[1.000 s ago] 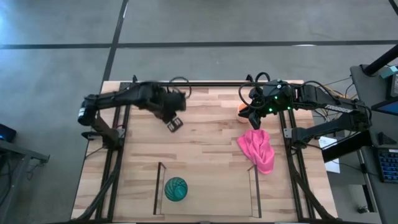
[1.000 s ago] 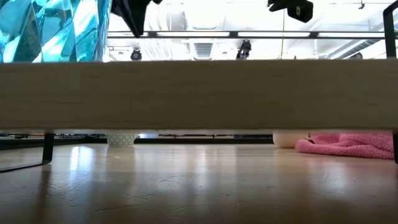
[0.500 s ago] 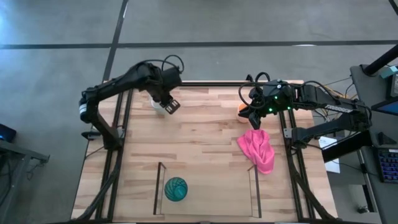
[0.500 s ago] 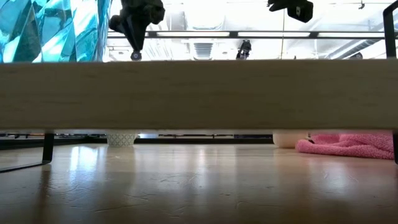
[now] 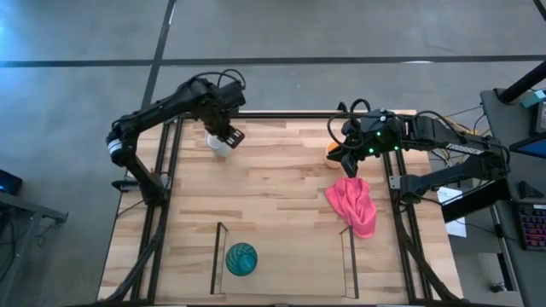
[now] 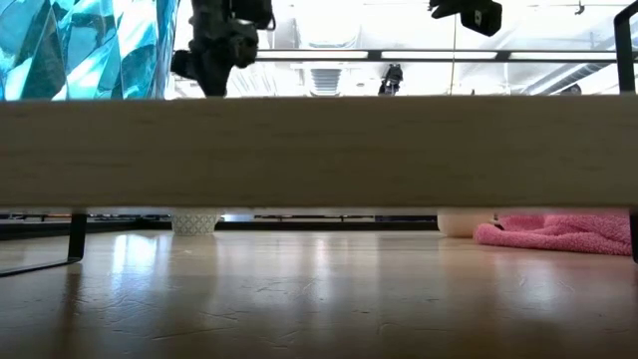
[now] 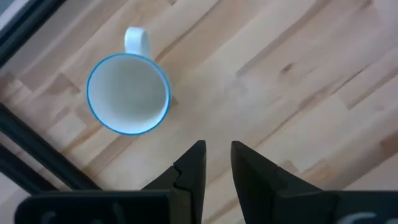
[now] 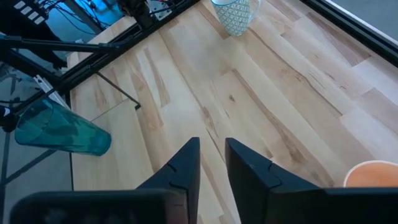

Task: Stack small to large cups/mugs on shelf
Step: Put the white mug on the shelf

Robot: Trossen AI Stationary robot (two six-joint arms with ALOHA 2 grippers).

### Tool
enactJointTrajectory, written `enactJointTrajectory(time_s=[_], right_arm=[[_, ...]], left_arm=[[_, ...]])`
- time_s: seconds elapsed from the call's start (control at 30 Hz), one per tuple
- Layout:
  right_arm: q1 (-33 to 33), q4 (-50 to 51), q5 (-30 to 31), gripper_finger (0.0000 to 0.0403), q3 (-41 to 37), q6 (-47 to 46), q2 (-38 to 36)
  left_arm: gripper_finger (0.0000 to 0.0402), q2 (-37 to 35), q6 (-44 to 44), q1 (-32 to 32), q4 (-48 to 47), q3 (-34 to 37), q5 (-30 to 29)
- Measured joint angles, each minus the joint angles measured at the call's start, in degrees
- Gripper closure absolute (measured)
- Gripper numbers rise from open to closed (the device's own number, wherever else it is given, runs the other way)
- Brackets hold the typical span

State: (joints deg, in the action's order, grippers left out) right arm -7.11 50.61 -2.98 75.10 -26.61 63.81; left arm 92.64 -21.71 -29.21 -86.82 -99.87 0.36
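Taking the shelf (image 5: pixel 219 256) as reference, the left gripper (image 5: pixel 227 136) hovered above the white mug (image 7: pixel 129 93) at the far-left corner, fingers (image 7: pixel 193 163) slightly parted and empty. Descending off-centre could tip the mug or catch its handle. The teal tumbler (image 5: pixel 241 258) stood on top of the shelf. The right gripper (image 5: pixel 348 156) waited far-right beside the orange mug (image 5: pixel 332 147), fingers (image 8: pixel 186 163) narrowly parted and empty; the pink cloth (image 5: pixel 356 205) could snag.

Teal tumbler (image 5: pixel 241 259), white mug (image 7: pixel 128 93), pink cloth (image 5: pixel 354 205).
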Motion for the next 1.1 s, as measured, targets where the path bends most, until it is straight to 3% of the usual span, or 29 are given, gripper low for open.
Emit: enactJointTrajectory(time_s=[0.53, 1.1], right_arm=[[-0.01, 0.01, 0.00, 0.0327, -0.03, 0.00, 0.00], [-0.01, -0.01, 0.00, 0.0329, -0.10, 0.00, 0.00]], left_arm=[[0.0340, 0.06, 0.11, -2.89, 9.06, 12.88, 0.66], [0.0340, 0.00, 1.62, -5.27, 16.94, 16.80, 0.79]])
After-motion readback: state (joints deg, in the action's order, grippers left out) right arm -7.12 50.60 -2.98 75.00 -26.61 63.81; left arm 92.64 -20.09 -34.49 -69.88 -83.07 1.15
